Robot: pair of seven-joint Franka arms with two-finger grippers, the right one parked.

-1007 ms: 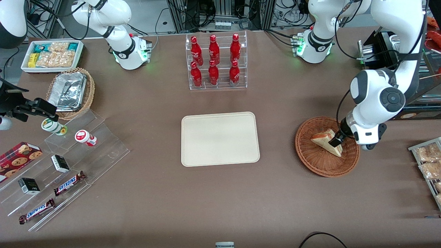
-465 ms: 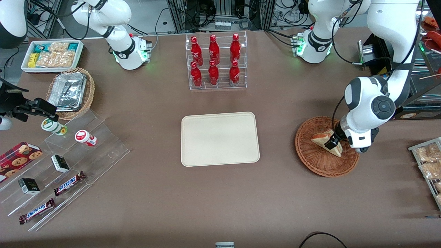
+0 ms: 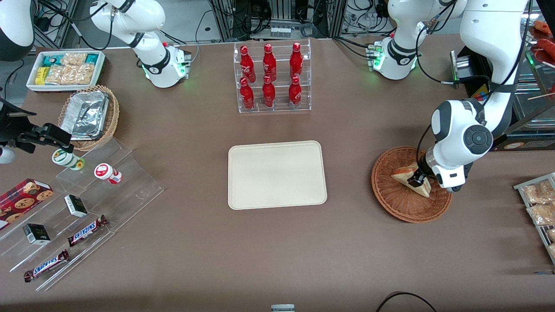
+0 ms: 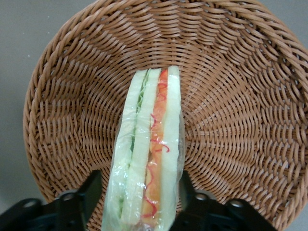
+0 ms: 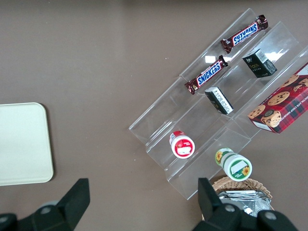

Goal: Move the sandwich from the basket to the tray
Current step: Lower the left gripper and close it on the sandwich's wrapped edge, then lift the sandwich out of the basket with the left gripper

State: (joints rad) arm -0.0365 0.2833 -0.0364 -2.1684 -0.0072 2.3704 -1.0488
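The brown worktop [image 3: 390, 260] spreads wide under me. On it, well apart from where I work and toward the parked arm's end, lies the tray [image 3: 277, 174], flat, cream-beige and rectangular. Farther from the front camera than the tray stands a clear rack of red bottles [image 3: 271, 78].

Toward my own end of the worktop sits the basket [image 3: 399, 203], round, shallow and woven of reddish-brown wicker. My wrist camera looks straight down into that basket [image 4: 240, 96] and shows its weave all around.

The sandwich [image 3: 407, 178] is in the basket, resting on the weave with one pale bread face turned toward the front camera. From my wrist, the sandwich [image 4: 149, 159] stands on edge with its cut side facing the camera: pale bread, a green layer, more bread, then a red-orange layer, all under clear wrap.

My jaws [image 3: 419, 178] are down inside the basket, set on either side of the sandwich. From the wrist, my jaws [image 4: 139, 192] stand fairly wide, one dark finger [image 4: 89, 192] beside the green layer and the other beside the red layer, and I am closing them on the sandwich. The sandwich sits low in the basket.
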